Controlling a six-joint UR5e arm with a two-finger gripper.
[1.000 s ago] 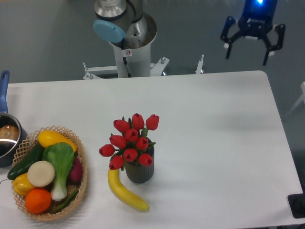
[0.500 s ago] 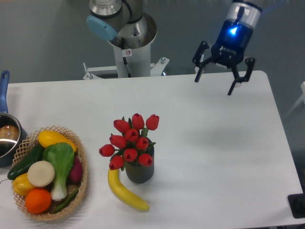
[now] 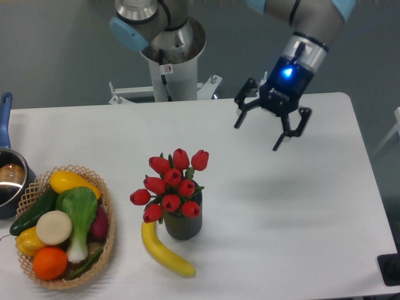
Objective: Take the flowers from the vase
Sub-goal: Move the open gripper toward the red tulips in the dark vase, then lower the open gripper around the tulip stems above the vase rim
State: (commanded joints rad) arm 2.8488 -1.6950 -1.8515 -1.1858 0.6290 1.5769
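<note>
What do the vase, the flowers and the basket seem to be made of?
Vase: dark, ribbed, matte; probably ceramic or plastic, the look leaves it open.
Flowers: uniform, smooth red buds, all alike, so likely artificial, plastic or foam.
Basket: tan open weave with a looped rim, apparently wicker or rattan.

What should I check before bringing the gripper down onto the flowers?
1. Gripper open, nothing held: ok.
2. Flowers seated in the vase, buds up: ok.
3. Gripper lined up over the flowers: not ok; it sits up and to the right of them in the image.
4. Path from gripper to flowers free of objects: ok, only bare table between.
5. Banana close against the vase base, could shift if the vase tips: cannot tell whether they touch.
6. Stems reachable below the buds: cannot tell, the buds hide them.
</note>
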